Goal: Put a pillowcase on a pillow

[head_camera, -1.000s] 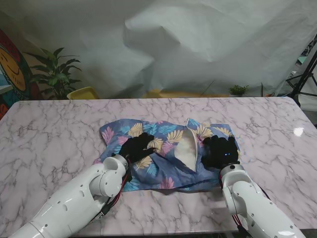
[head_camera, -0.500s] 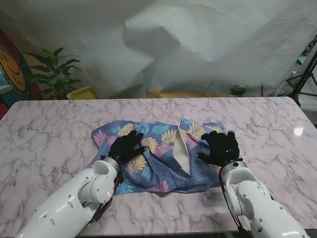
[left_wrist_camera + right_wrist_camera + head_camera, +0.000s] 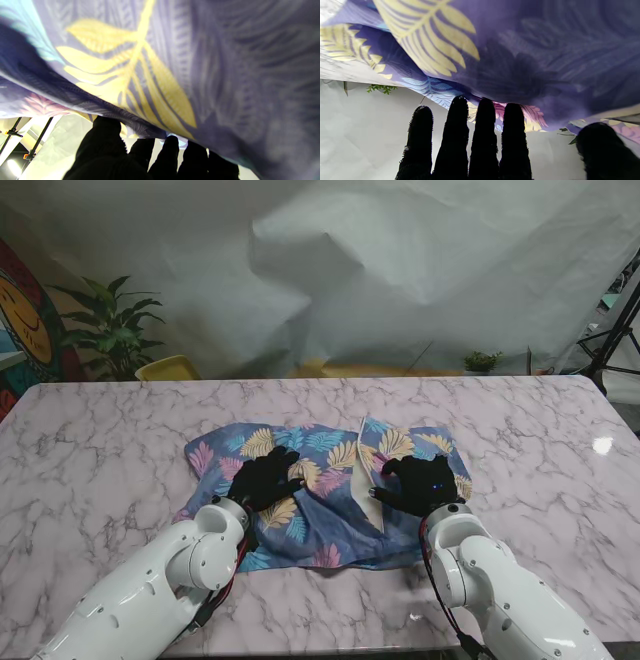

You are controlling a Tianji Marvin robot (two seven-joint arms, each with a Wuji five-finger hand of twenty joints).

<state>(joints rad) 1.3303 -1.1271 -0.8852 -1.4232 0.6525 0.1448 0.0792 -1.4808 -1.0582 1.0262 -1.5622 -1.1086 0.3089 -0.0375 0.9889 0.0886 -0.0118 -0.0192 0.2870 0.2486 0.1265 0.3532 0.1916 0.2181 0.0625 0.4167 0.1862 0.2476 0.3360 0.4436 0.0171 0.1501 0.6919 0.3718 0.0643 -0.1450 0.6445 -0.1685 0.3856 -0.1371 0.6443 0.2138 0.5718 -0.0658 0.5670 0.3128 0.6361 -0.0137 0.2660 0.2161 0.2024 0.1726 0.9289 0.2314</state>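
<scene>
One leaf-print pillowcase (image 3: 320, 490) lies mid-table on the marble table (image 3: 110, 440), one white pillow (image 3: 367, 492) showing at its opening. My two hands hover just over it: left hand (image 3: 265, 479) and right hand (image 3: 420, 483), fingers spread flat, gripping nothing.

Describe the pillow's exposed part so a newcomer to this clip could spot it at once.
On the marble table lies a blue leaf-print pillowcase, with the left hand and right hand hovering just over it. Between the hands, a narrow cream wedge shows at the case's opening: that is the pillow, the only plain, unprinted patch there.
</scene>
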